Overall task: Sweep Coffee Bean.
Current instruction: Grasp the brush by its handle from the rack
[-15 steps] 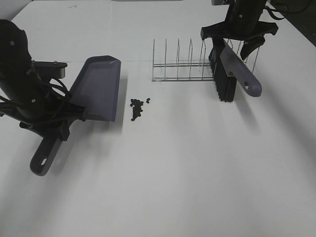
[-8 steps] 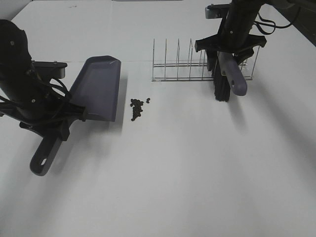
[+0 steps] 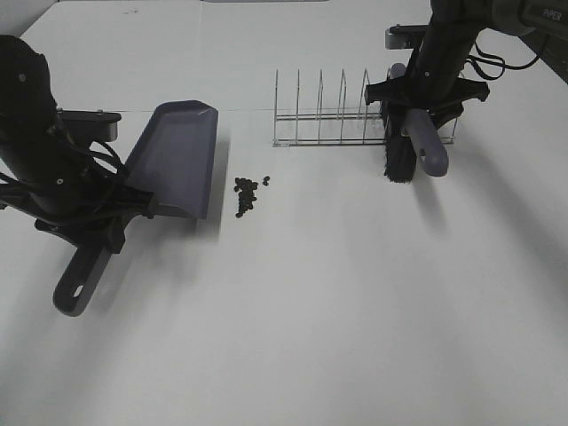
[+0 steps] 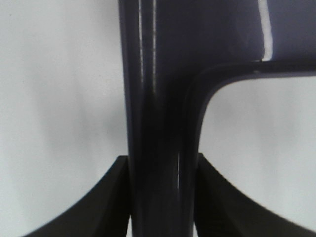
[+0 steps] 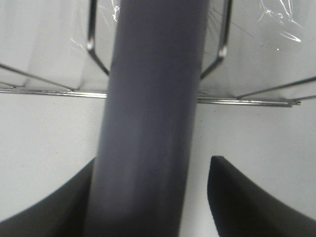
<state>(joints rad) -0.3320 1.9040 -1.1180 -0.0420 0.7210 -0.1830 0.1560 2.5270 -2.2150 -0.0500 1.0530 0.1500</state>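
The high camera looks down from the near side over the whole table (image 3: 311, 337). The wrist cameras sit close on the dustpan handle (image 4: 158, 123) (left) and the brush handle (image 5: 148, 123) (right). Both handles also show from above.

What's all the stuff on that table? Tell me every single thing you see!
table: one, white, under everything.
dustpan: one, purple-grey, on the left, open edge facing the beans.
coffee beans: one small cluster, dark, just right of the dustpan.
wire rack: one, silver, at the back, right of the middle.
brush: one, purple-grey handle with black bristles pointing down, at the rack's right end.
left tool: one, black, shut on the dustpan's handle.
right tool: one, black, around the brush's handle with a gap on one side.
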